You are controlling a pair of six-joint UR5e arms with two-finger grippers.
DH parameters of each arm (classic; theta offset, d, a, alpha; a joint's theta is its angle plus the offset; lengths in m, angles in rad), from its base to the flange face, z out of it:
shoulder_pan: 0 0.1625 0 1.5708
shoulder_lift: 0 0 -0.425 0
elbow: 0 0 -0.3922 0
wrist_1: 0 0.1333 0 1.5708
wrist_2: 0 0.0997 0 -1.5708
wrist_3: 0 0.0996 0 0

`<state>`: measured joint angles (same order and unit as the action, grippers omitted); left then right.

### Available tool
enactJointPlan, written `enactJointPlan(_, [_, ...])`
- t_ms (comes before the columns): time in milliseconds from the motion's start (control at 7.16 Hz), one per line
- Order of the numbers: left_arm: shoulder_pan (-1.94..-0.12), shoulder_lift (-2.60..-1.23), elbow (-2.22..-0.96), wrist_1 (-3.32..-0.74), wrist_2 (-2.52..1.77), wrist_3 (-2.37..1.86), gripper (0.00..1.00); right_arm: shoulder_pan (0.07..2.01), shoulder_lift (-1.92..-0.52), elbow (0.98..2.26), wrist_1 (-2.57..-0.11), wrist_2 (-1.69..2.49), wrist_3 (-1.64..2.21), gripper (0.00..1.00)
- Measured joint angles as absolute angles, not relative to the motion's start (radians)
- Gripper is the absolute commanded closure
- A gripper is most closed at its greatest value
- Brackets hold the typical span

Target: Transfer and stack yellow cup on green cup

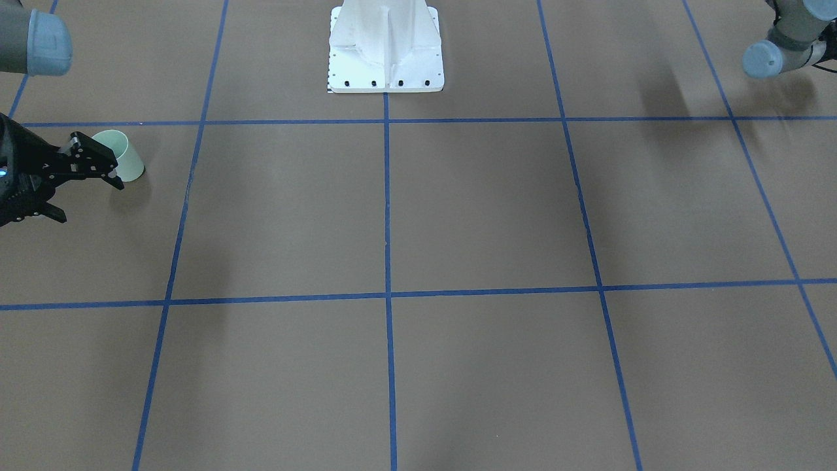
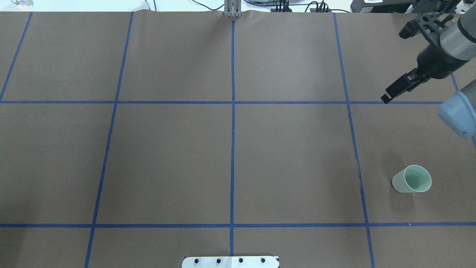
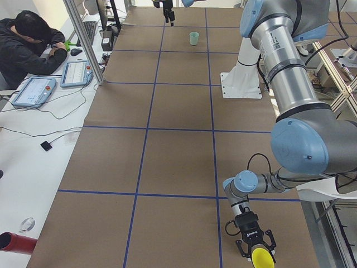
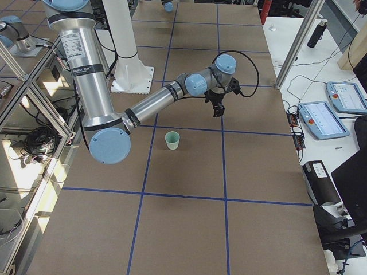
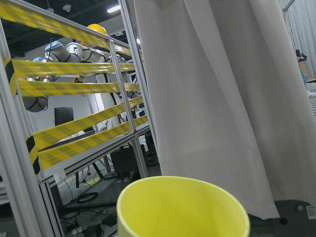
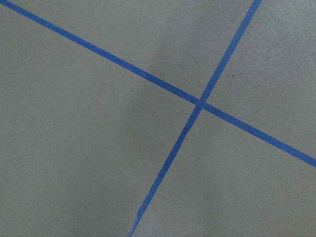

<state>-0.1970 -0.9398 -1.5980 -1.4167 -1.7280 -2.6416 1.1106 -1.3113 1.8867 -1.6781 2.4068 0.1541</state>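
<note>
Hanging at the table's point(image 2: 167, 149) left end, the yellow cup point(image 3: 262, 259) sits between the left gripper's point(image 3: 257, 250) fingers. They clamp it. The green cup point(image 2: 411, 179) stands upright on the table's right side, well apart. The right gripper point(image 2: 395, 66) hovers beyond it, farther from the robot, jaws spread wide, holding nothing.

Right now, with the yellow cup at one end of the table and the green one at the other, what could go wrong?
1. The yellow cup at the left gripper is far along the table from the green cup, so it probably has to pass to the right gripper; it could slip in that exchange.
2. The right gripper hangs open near the green cup, which stands loose and upright; a brush might tip it.
</note>
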Motion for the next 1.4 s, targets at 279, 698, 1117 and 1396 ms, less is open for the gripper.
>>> enactJointPlan(279, [-0.328, -0.94, -1.637, -1.431, -1.527, -2.486, 1.0, 1.111, -1.285, 1.882, -1.678, 2.406, 0.183, 0.0])
enactJointPlan(698, [-0.775, -1.194, -1.672, -1.499, -1.225, -2.048, 1.0, 1.111, -1.265, 1.864, -1.678, 2.404, 0.2, 0.0])
enactJointPlan(1117, [-0.976, -1.339, -1.674, -1.736, -1.151, -1.647, 1.0, 1.11, -1.26, 1.849, -1.678, 2.404, 0.201, 0.0])
enactJointPlan(1396, [-1.017, -1.407, -1.668, -1.947, -1.146, -1.419, 1.0, 1.11, -1.258, 1.849, -1.678, 2.405, 0.202, 0.0])
